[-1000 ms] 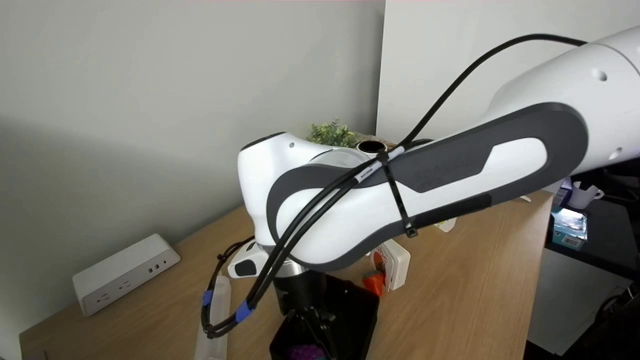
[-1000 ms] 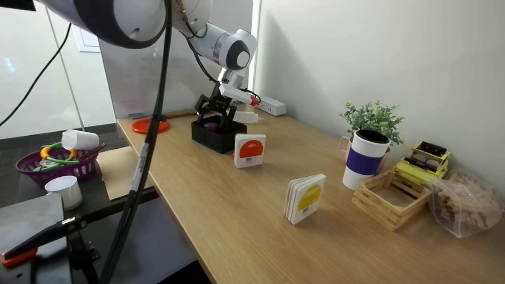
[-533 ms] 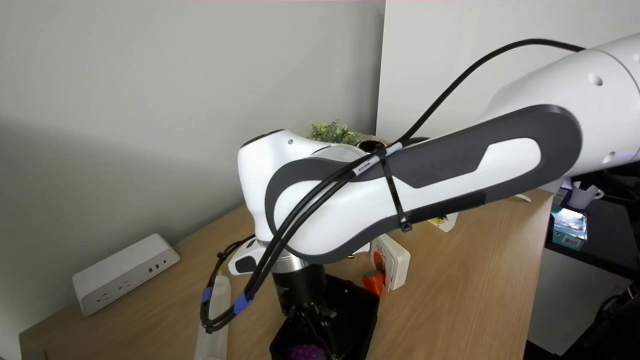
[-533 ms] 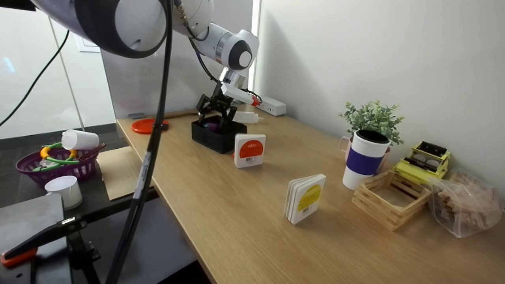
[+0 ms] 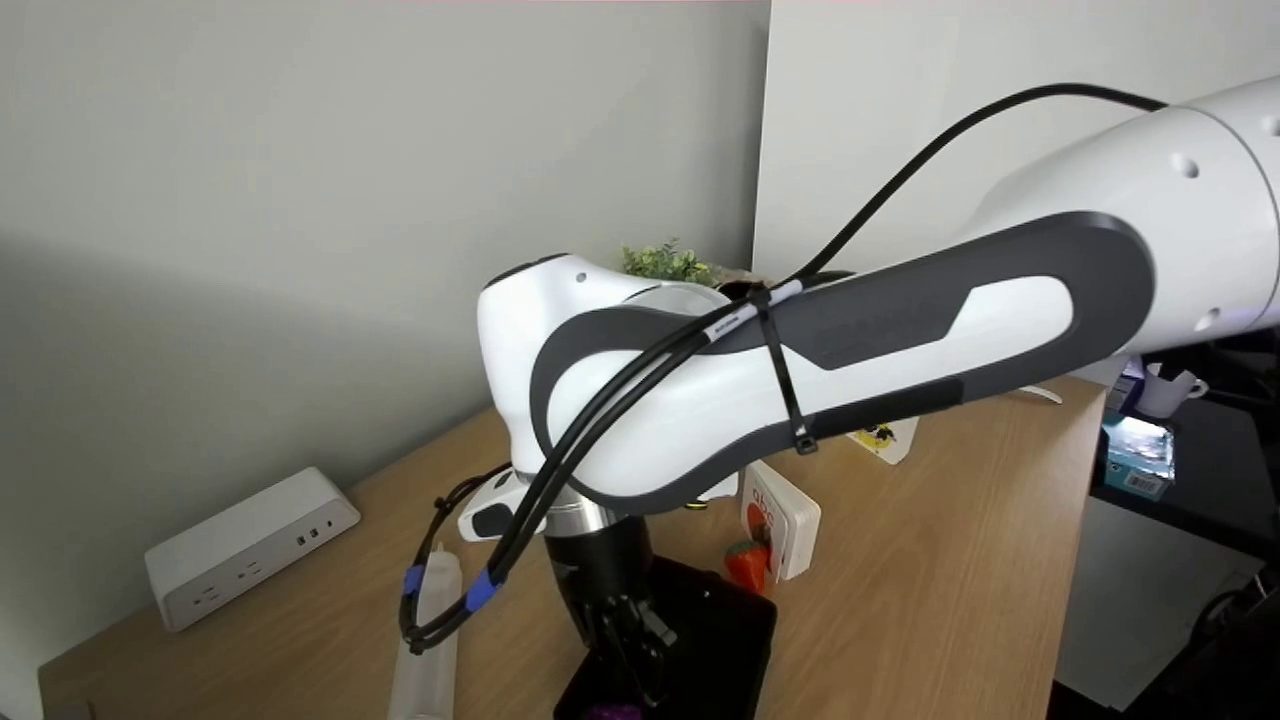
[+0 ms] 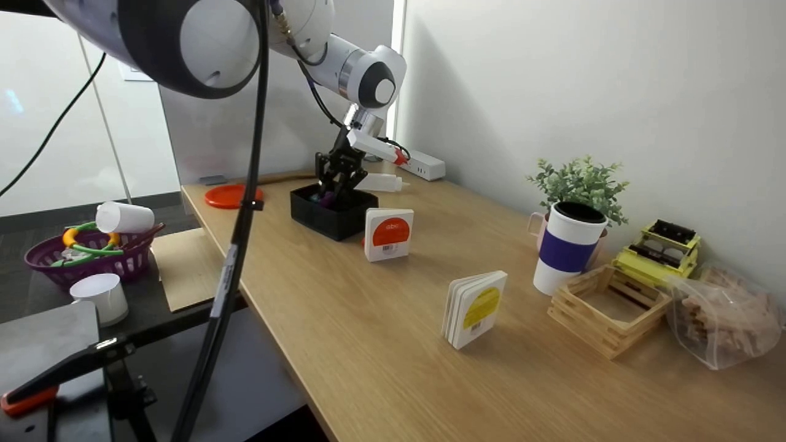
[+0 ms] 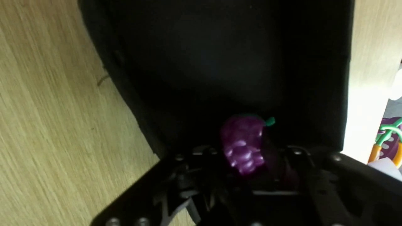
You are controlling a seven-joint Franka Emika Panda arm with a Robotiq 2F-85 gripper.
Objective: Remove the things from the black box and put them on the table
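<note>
Black box (image 6: 319, 216) nudged left in an exterior view, pincer (image 7: 250, 153) drawn in; toy grapes (image 7: 243, 147), lower centre of wrist view, judged pinched. Lift to desk (image 6: 381, 344) still needed.

Place: office or lab, cannot tell which | office signs: wooden table (image 6: 381, 331) along plain wall (image 6: 583, 92), white power strip (image 5: 250, 550) | lab signs: robot arm (image 5: 900, 330), clamp (image 6: 73, 367) at metal plate (image 6: 46, 337)

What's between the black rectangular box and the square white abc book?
A red, cone-shaped toy strawberry sits between the black box and white book in an exterior view.
</note>
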